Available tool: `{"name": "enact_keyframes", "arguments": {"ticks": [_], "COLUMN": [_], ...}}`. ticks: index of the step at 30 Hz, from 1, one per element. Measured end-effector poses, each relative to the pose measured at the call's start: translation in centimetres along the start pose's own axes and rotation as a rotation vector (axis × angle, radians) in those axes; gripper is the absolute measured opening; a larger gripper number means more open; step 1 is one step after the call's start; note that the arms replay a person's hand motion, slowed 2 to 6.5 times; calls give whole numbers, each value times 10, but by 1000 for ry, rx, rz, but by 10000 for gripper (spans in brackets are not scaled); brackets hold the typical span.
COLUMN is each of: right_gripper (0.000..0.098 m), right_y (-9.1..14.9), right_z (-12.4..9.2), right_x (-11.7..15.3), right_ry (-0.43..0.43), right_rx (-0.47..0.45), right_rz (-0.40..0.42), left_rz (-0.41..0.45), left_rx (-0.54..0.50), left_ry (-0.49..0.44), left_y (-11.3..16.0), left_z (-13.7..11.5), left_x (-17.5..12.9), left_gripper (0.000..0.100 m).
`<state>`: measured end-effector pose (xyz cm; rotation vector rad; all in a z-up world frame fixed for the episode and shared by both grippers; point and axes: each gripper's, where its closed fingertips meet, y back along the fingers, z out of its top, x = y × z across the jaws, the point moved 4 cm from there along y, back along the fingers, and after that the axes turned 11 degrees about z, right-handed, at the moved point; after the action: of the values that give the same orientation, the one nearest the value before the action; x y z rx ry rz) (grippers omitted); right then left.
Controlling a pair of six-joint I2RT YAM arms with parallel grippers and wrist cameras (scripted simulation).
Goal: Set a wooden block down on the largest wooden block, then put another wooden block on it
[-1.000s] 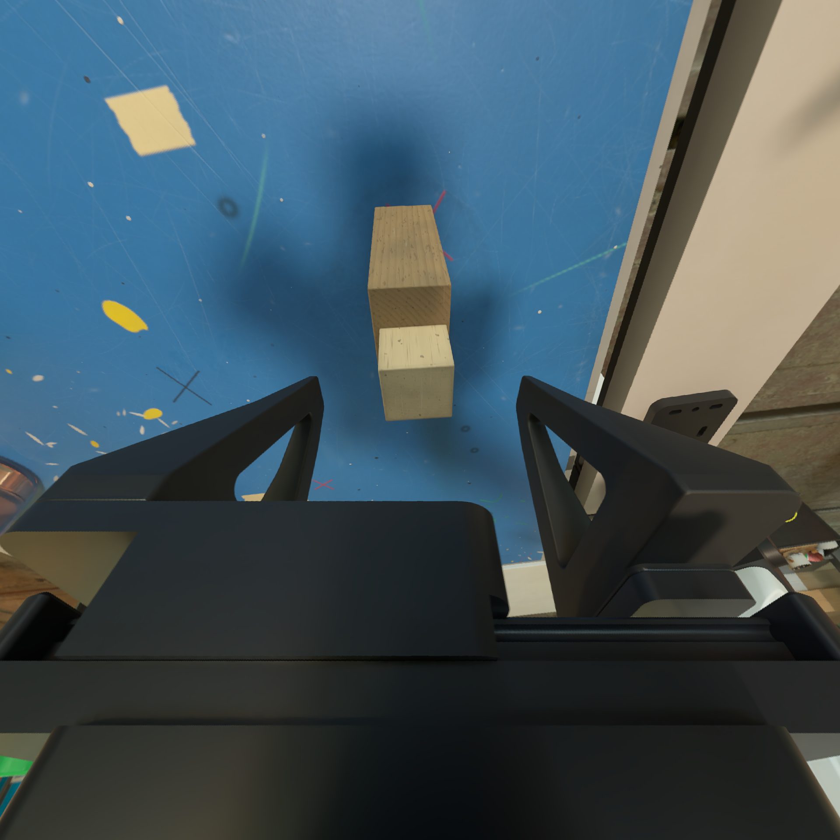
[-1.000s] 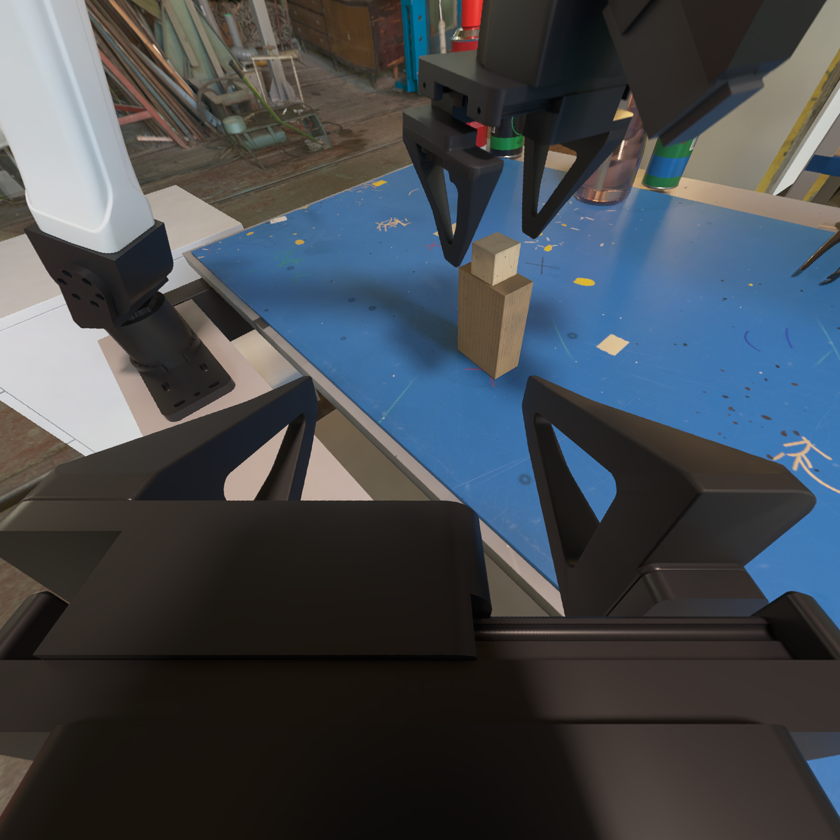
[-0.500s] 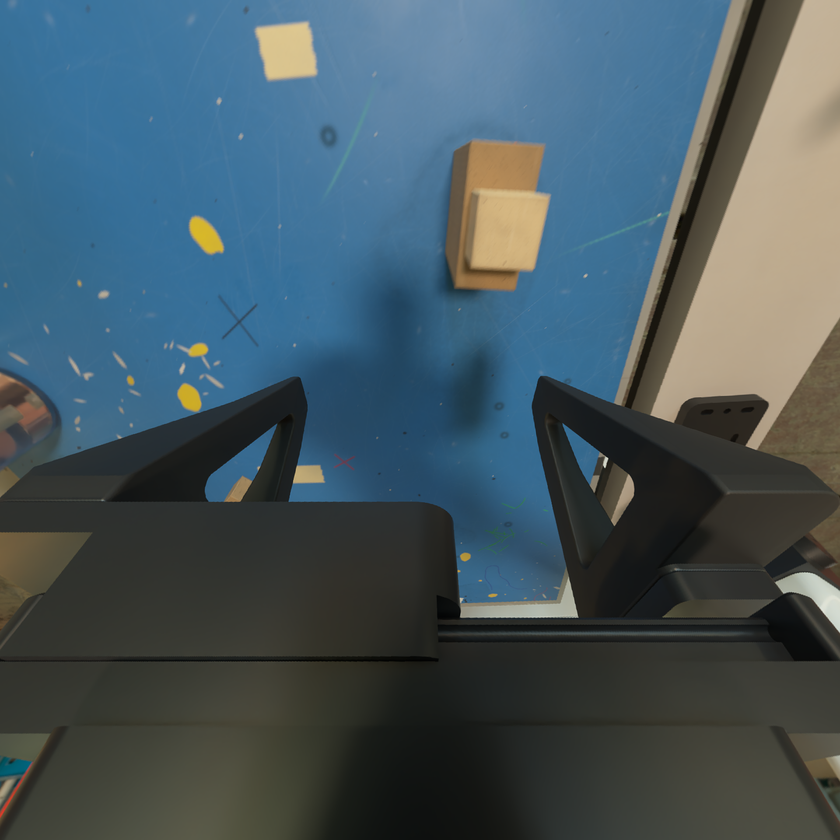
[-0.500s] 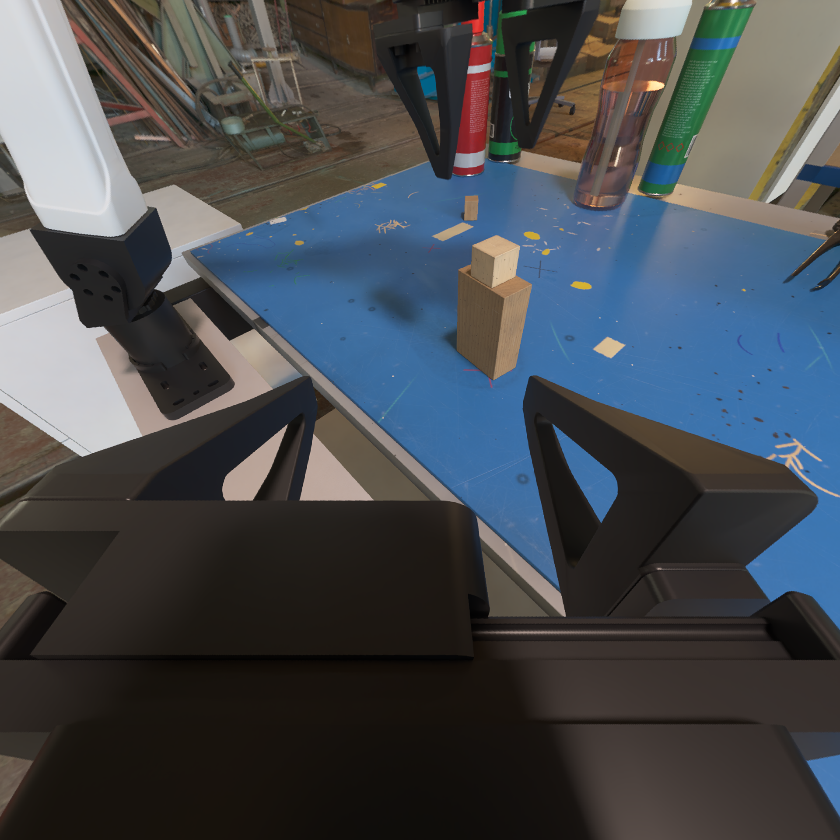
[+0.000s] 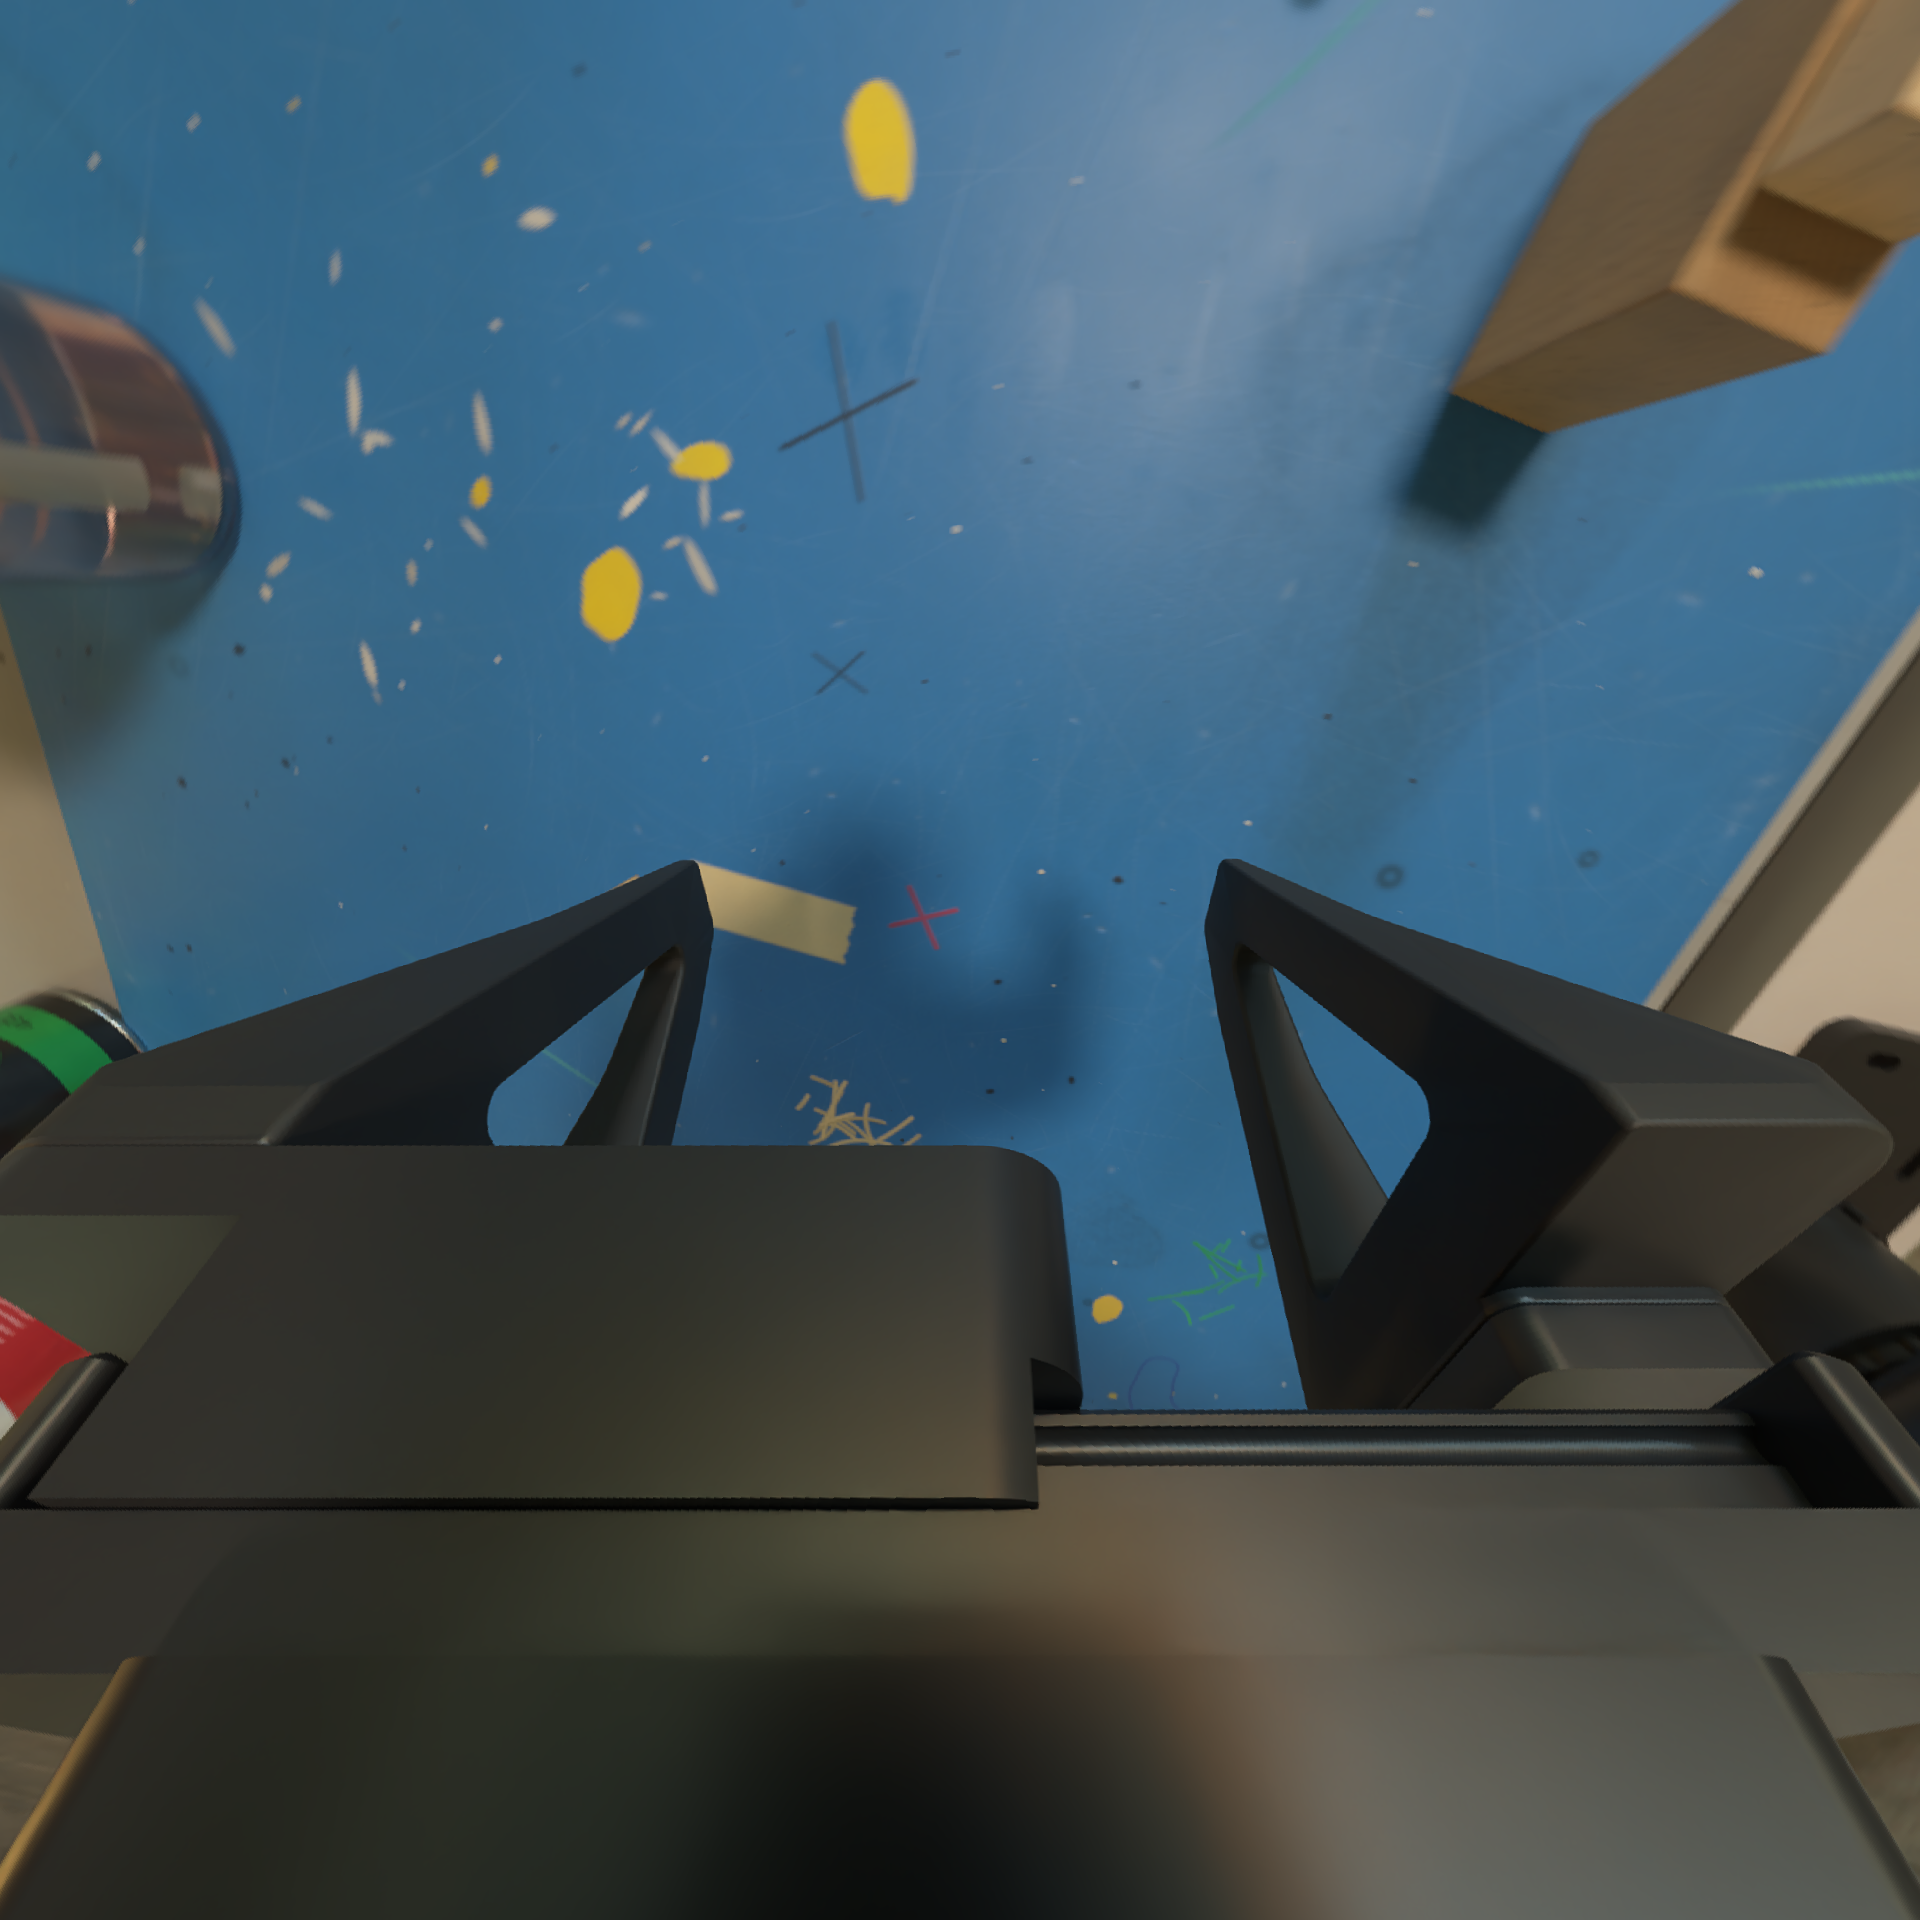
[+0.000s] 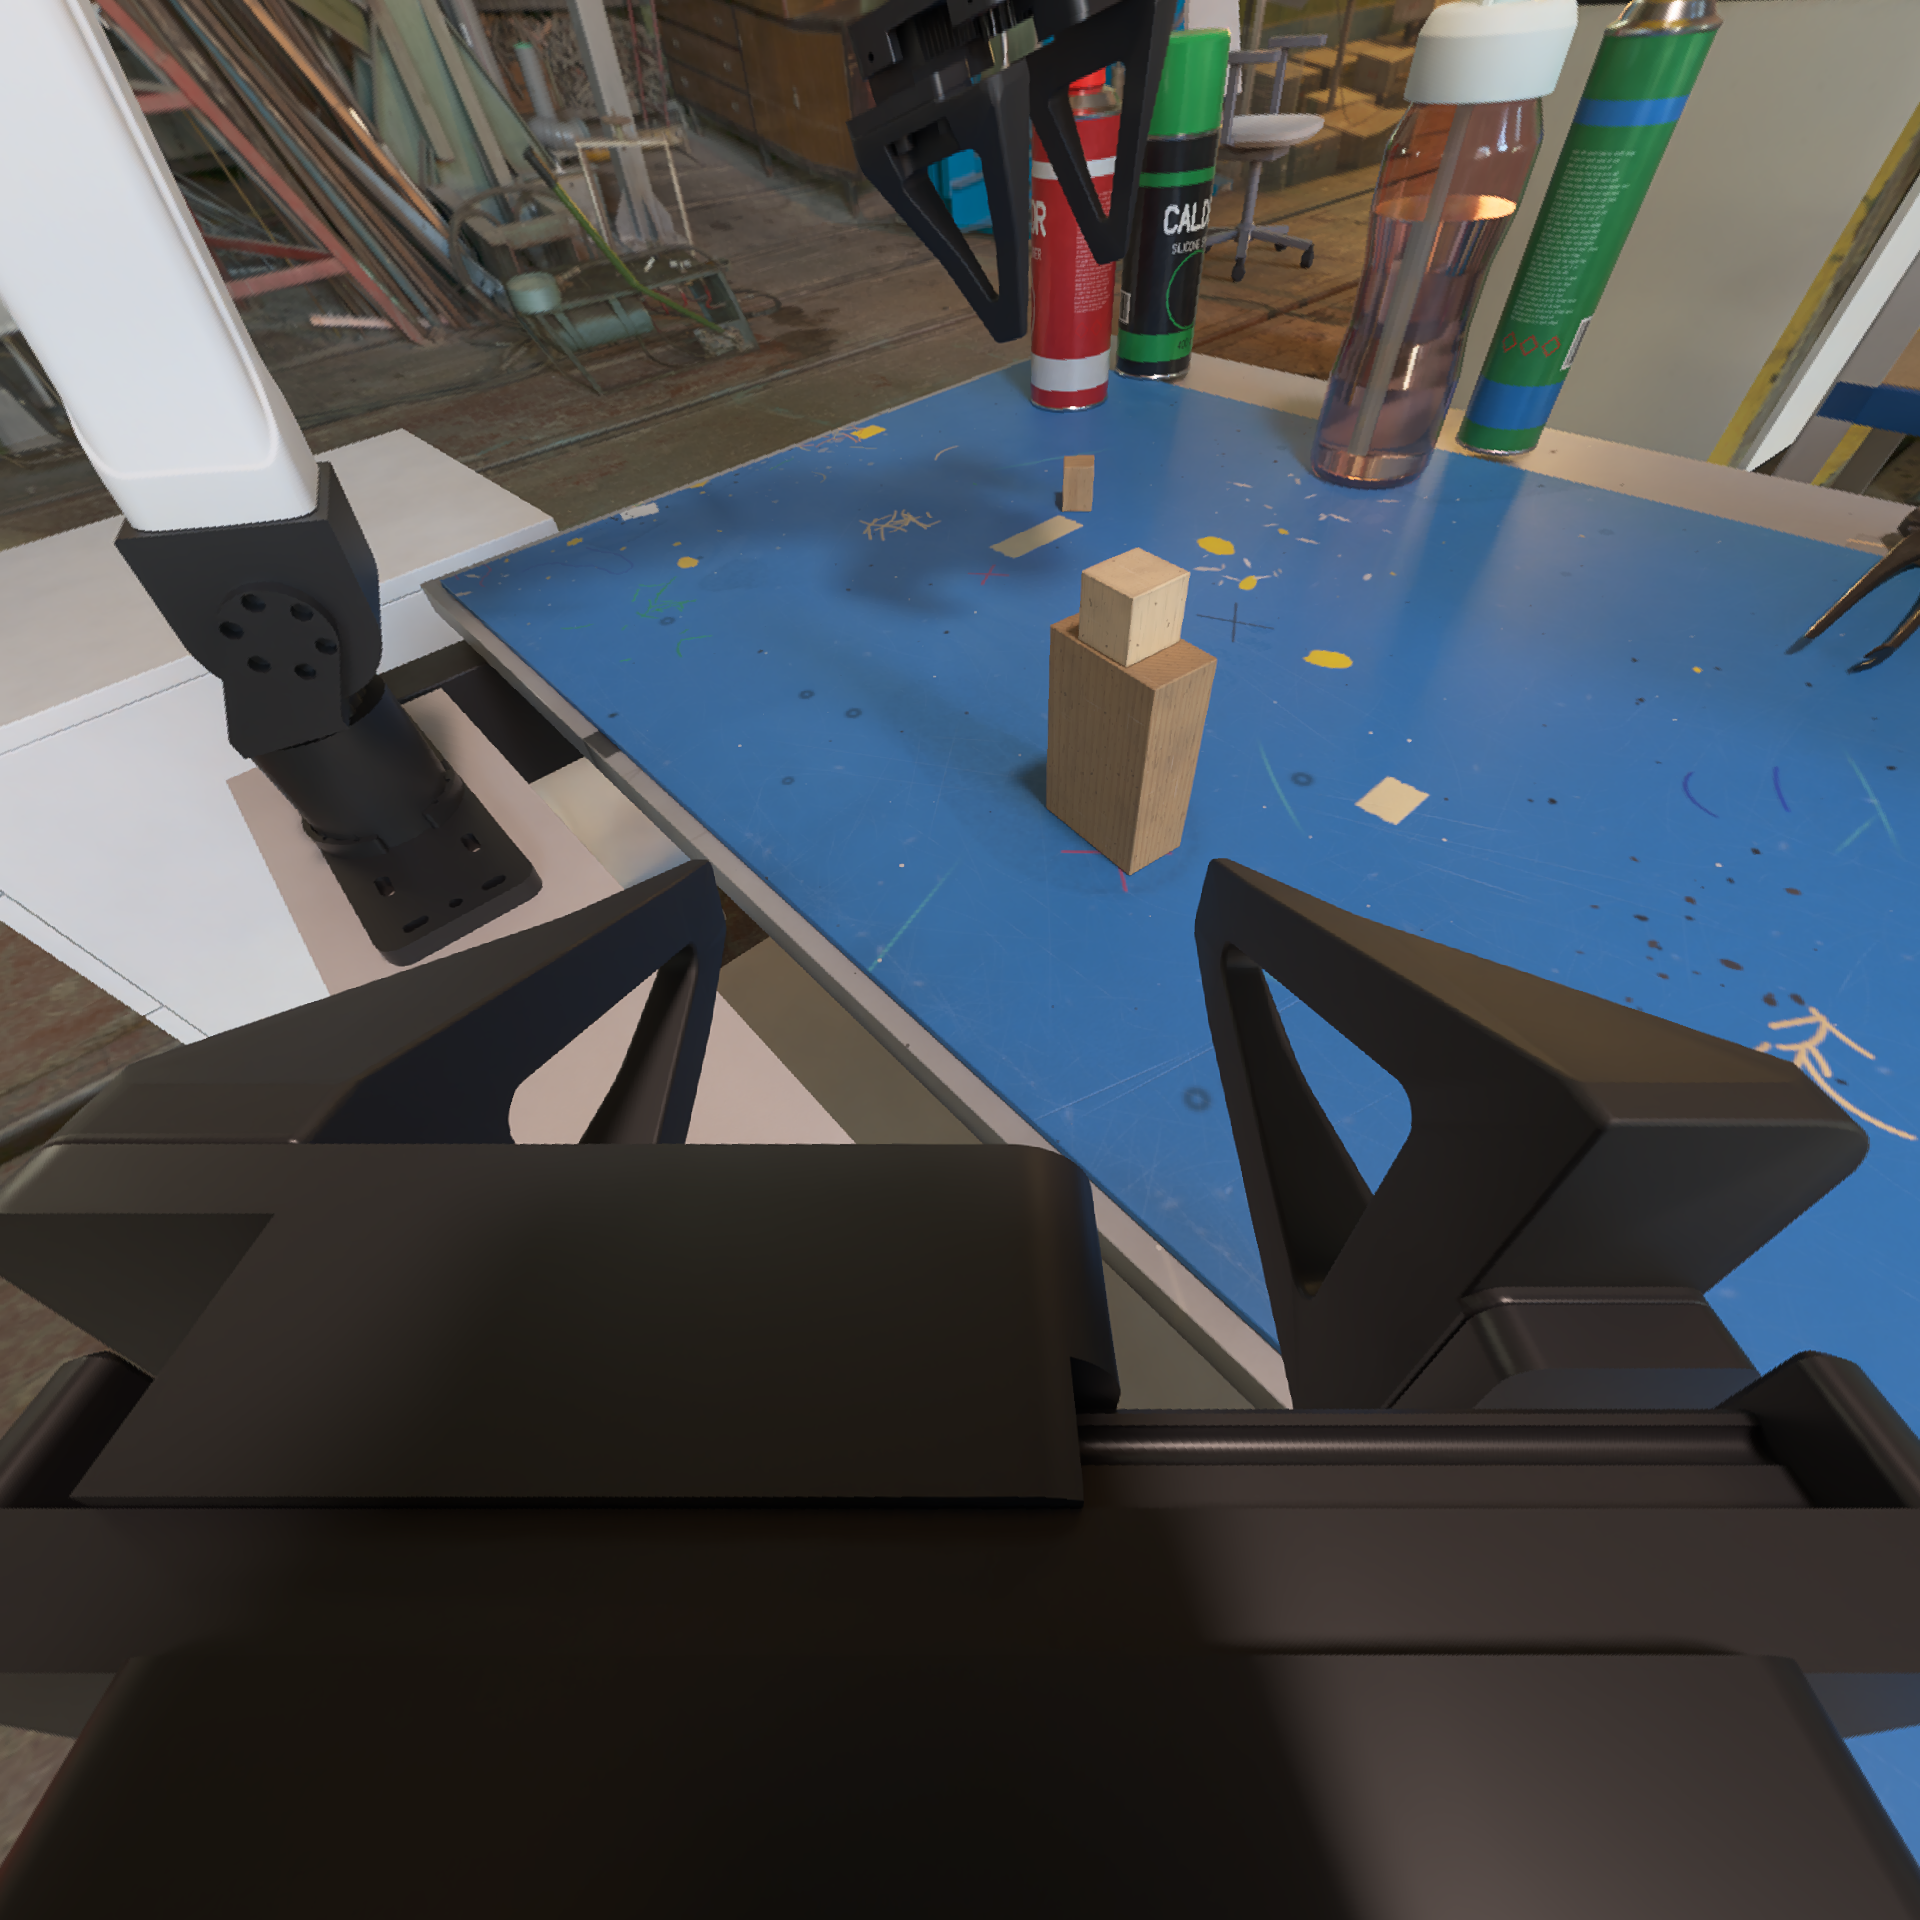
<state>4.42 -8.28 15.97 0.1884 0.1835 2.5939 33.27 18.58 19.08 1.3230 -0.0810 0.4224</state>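
Note:
The largest wooden block (image 6: 1127, 748) stands upright on the blue table (image 6: 1455, 935). A small pale wooden cube (image 6: 1132, 605) rests on top of it, set toward one corner. A thin small wooden block (image 6: 1077, 483) stands farther back, next to a flat tan strip (image 6: 1036, 537). My left gripper (image 6: 1039, 260) is open and empty, high above the table behind the stack. In the left wrist view (image 5: 956, 894) the stack (image 5: 1662, 260) lies at the upper right. My right gripper (image 6: 956, 894) is open and empty, over the table's near edge, short of the stack.
A red can (image 6: 1070, 312), a black-and-green can (image 6: 1169, 260), a clear bottle (image 6: 1423, 312) and a green can (image 6: 1579, 229) stand along the back edge. Pliers (image 6: 1870, 613) lie at the right. The left arm's base (image 6: 364, 790) stands off the table's left edge.
My left gripper has risen from around the cube and moved back toward the cans, open and empty. The cube stays on the large block. The right gripper has not moved.

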Motion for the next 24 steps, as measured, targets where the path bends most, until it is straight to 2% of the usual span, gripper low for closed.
{"name": "enact_keyframes", "arguments": {"ticks": [12, 24], "right_gripper": [776, 776], "right_y": [-6, -11], "right_z": [-2, -2], "right_x": [-1, -4], "right_ry": [-3, -12], "right_rx": [15, 22], "right_rz": [4, 9], "left_rz": [113, 134], "left_rx": [-21, -27], "left_ry": [298, 524], "left_y": [-39, -74], "left_z": [-54, -82], "left_x": [58, 88], "left_gripper": [759, 680]}}
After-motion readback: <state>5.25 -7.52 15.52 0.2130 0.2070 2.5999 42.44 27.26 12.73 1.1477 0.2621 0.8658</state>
